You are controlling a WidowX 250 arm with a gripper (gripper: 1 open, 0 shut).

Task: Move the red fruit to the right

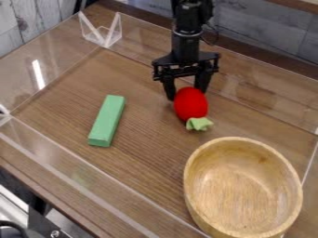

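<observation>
The tool (187, 85) is hanging straight down over the table (149, 158), its dark fingers spread apart and straddling the top of the red fruit (191, 105). Whether they are actually pinching it is hard to tell from here. The red fruit is lying on the wood just beyond the wooden bowl (244, 189), leafy green cap pointing toward the bowl's rim. The green block (107, 120) is sitting well off to the bowl's left.

The red fruit (192, 105) is small, matte and rounded. It lies on its side on the counter (149, 153), its light green leafy cap pointing toward the front right.
</observation>
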